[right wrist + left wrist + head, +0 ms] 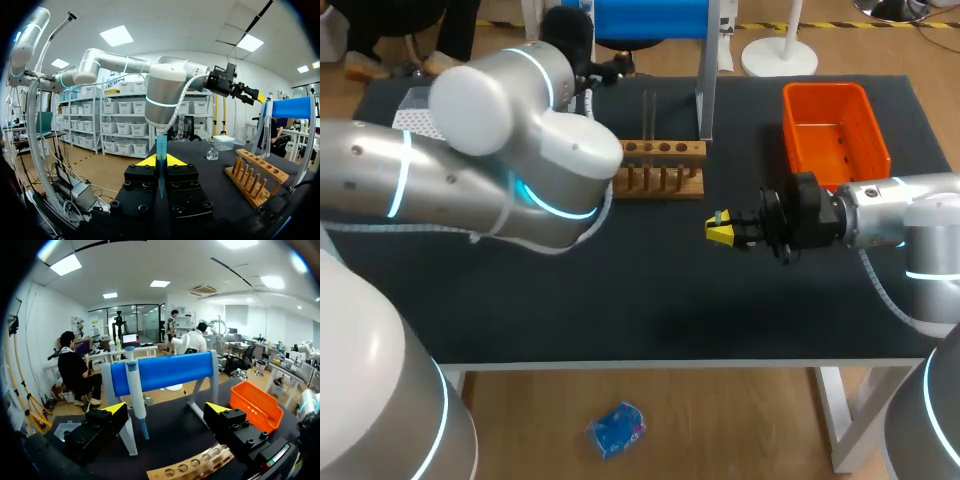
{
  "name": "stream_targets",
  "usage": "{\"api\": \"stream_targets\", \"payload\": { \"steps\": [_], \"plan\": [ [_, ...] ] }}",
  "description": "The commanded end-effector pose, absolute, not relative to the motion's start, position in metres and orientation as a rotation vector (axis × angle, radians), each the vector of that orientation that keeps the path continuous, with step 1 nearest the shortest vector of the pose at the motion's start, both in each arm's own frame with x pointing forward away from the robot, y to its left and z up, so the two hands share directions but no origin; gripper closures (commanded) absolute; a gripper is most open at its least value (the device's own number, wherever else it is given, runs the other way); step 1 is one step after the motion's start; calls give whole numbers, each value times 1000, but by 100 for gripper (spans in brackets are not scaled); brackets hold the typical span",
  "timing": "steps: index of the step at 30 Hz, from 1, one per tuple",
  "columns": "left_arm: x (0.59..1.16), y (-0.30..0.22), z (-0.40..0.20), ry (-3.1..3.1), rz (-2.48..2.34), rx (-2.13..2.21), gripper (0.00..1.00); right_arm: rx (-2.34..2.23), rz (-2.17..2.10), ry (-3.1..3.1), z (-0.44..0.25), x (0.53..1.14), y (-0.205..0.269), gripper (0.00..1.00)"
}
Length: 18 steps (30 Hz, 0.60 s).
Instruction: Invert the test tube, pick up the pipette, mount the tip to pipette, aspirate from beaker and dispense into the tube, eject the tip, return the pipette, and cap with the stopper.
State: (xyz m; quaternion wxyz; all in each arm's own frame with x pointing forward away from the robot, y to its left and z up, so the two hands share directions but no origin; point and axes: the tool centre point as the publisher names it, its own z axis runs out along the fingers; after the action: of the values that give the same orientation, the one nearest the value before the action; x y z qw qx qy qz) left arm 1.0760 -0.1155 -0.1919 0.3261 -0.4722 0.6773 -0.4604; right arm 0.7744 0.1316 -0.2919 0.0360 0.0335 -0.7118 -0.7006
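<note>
Right hand (161, 162) pinched shut on the blue pipette tip (161, 146) — left hand (166, 410) wide open, empty.

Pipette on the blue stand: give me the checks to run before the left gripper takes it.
1. Left gripper open: ok.
2. White pipette hangs on the blue stand bar: ok.
3. Pipette inside the left gripper: not ok, it is ahead of it.
4. Right gripper shut on the blue plastic tip: ok.
5. Wooden tube rack apart from the right gripper: ok.
</note>
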Motion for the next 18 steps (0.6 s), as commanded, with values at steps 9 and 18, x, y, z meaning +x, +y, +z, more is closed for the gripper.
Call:
{"api": "stream_targets", "payload": {
  "steps": [9, 18],
  "plan": [
    [1110, -123, -213, 1574, -1085, -1248, 0, 102, -2150, -2190, -291, 774, 131, 100],
    [1110, -123, -213, 1574, -1085, -1248, 0, 102, -2150, -2190, -291, 774, 131, 100]
  ]
}}
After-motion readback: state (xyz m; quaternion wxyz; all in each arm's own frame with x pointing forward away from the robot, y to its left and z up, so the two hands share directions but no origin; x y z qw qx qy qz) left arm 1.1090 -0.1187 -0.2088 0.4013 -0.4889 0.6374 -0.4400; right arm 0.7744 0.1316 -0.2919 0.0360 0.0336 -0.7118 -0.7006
